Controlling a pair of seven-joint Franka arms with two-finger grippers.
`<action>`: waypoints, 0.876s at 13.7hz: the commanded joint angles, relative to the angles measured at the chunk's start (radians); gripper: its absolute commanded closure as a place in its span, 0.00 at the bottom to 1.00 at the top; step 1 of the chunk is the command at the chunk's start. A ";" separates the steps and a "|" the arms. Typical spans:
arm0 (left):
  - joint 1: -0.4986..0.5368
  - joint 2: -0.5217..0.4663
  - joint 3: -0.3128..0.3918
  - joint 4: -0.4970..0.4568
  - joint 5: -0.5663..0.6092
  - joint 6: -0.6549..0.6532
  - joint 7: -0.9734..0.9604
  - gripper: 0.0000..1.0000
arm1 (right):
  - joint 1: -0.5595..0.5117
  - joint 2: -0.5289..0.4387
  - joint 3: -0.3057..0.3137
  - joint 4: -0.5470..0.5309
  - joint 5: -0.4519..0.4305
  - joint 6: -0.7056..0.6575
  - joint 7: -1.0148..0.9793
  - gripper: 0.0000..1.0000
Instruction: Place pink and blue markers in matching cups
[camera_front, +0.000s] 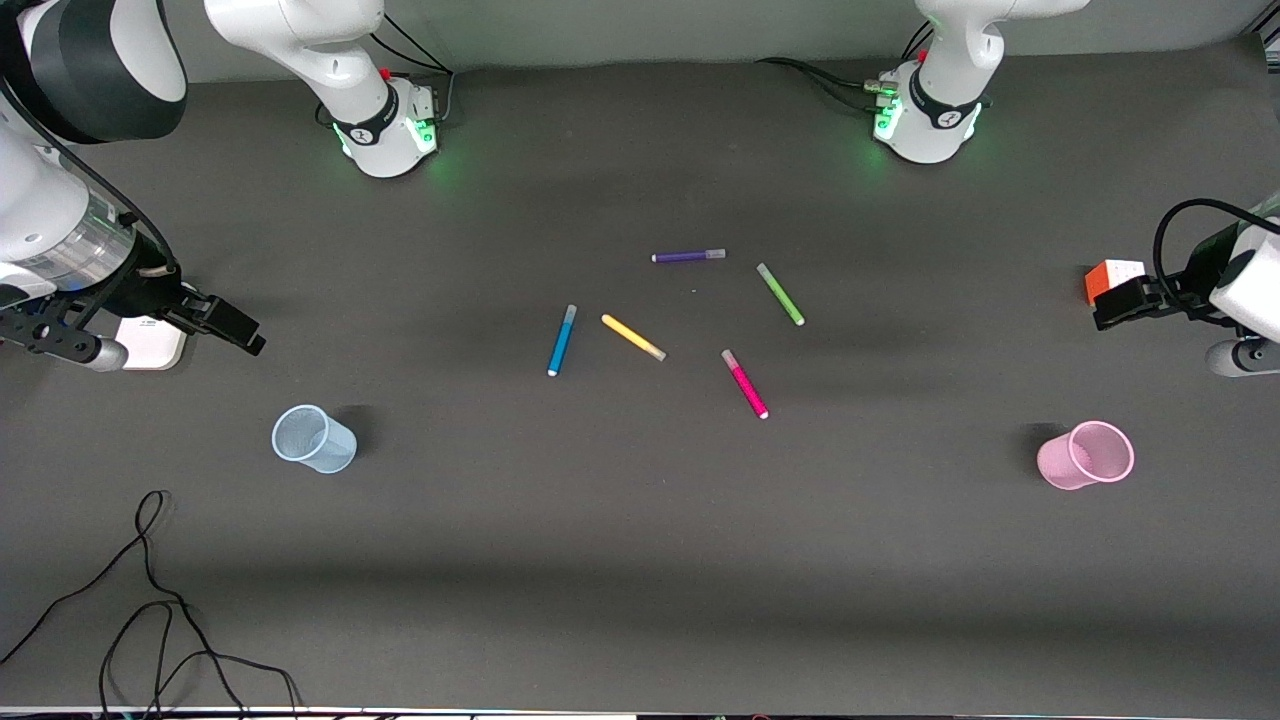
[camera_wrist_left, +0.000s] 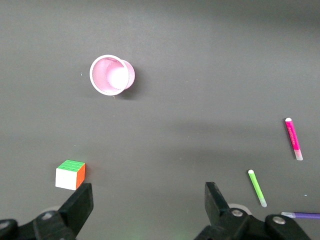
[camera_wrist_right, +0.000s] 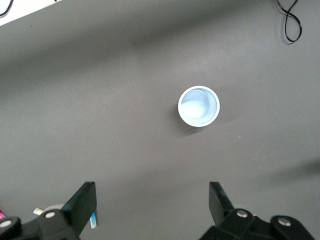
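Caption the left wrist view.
Open left tool above table; pink cup, cube, pink marker lie below.

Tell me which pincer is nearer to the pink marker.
Left. The left pincer, open, hangs at the left arm's end near the pink cup; the right pincer, open, hangs farther from the pink marker, near the blue cup.

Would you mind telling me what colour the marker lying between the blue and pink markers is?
Yellow marker; the front view shows it best.
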 joint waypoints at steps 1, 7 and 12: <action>-0.006 -0.001 0.007 0.009 -0.005 -0.015 0.013 0.01 | 0.014 0.019 -0.010 0.024 0.012 -0.006 -0.019 0.00; -0.009 -0.001 0.007 0.012 -0.005 -0.015 0.013 0.01 | 0.029 0.084 -0.001 0.042 0.014 -0.010 0.044 0.00; -0.032 0.020 0.002 0.008 -0.005 -0.022 0.013 0.01 | 0.124 0.327 -0.002 0.217 0.102 -0.035 0.084 0.00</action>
